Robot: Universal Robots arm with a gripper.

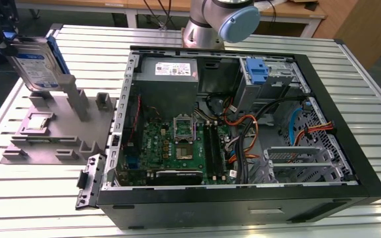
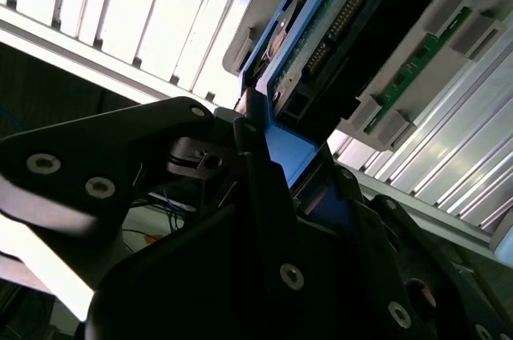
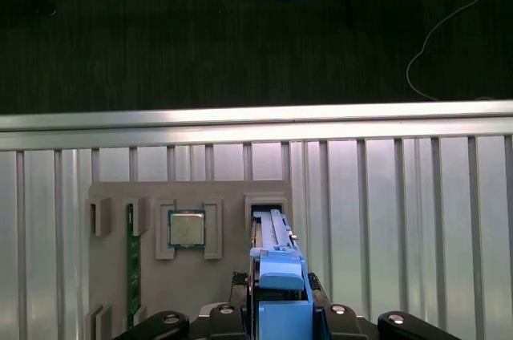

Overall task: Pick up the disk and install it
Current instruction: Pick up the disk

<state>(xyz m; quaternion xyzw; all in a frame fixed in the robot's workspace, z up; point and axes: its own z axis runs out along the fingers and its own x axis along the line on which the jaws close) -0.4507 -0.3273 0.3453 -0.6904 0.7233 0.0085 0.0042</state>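
Note:
The disk [image 1: 35, 62] is a silver-grey drive with a white-and-blue label and a blue frame. It hangs tilted at the exterior view's far left, over the grey fixture [image 1: 51, 134]. My gripper [image 1: 4, 39] is shut on its upper end. In the first wrist view the blue frame [image 3: 276, 280] runs from my gripper [image 3: 280, 320] toward the fixture's slot [image 3: 268, 212]. I cannot tell whether the lower end is clear of that slot. In the second wrist view the disk's circuit-board side [image 2: 337, 27] sits between the black fingers [image 2: 248, 188].
The open computer case [image 1: 369, 188] lies to the exterior view's right of the fixture, with a blue bracket [image 1: 258, 69] in its drive bay. A processor chip [image 3: 186, 229] and a green memory stick [image 3: 132, 260] rest in the fixture. The table's edge [image 3: 256, 119] lies beyond the fixture.

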